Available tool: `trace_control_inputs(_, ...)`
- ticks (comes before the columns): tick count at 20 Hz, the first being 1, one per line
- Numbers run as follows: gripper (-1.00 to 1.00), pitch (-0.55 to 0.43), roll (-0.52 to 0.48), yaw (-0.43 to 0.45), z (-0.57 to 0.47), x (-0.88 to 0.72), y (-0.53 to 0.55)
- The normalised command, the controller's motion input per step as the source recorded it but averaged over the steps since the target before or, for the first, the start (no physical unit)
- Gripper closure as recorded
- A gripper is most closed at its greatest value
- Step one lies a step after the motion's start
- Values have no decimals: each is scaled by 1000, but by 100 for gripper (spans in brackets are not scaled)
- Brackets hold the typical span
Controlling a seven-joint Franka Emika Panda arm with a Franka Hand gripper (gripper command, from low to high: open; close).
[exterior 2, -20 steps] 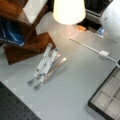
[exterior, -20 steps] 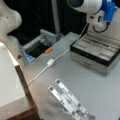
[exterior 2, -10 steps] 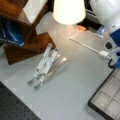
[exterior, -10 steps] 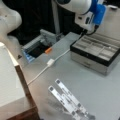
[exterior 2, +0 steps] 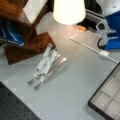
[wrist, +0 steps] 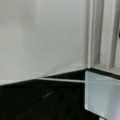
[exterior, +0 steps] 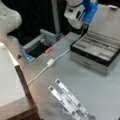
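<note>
The white and blue arm hangs at a front view's top, and its gripper (exterior: 84,27) hovers above the far left corner of an open grey metal box (exterior: 87,61) with compartments. In a front view the gripper (exterior 2: 106,32) shows at the right edge, just above a white cable with an inline adapter (exterior 2: 103,53). It holds nothing that I can see. The same cable (exterior: 50,62) runs across the grey table towards the box. The wrist view shows a white surface (wrist: 42,37) over a dark gap, with no fingers in sight.
A folding metal stand (exterior: 67,100) lies near the table's front and shows in both front views (exterior 2: 46,66). A wooden shelf (exterior 2: 23,35) and a white lamp shade (exterior 2: 68,10) stand by it. An orange item (exterior: 48,50) lies beside a dark tray (exterior: 37,48).
The arm has swung left across a front view's top, to the box's left corner. It has also come into the other front view at the right edge.
</note>
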Motion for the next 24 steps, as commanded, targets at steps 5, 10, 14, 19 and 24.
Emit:
trace_control_inputs(5, -100, 114, -363, 179, -75, -156, -378)
trace_control_inputs(10, -100, 54, -460, 120, -69, -194, -202)
trace_control_inputs(14, -100, -16, -612, 41, -76, -235, -99)
trace_control_inputs(19, -100, 11, -482, 45, -46, -299, -47)
trace_control_inputs(24, -100, -44, -391, 25, -116, -291, -114)
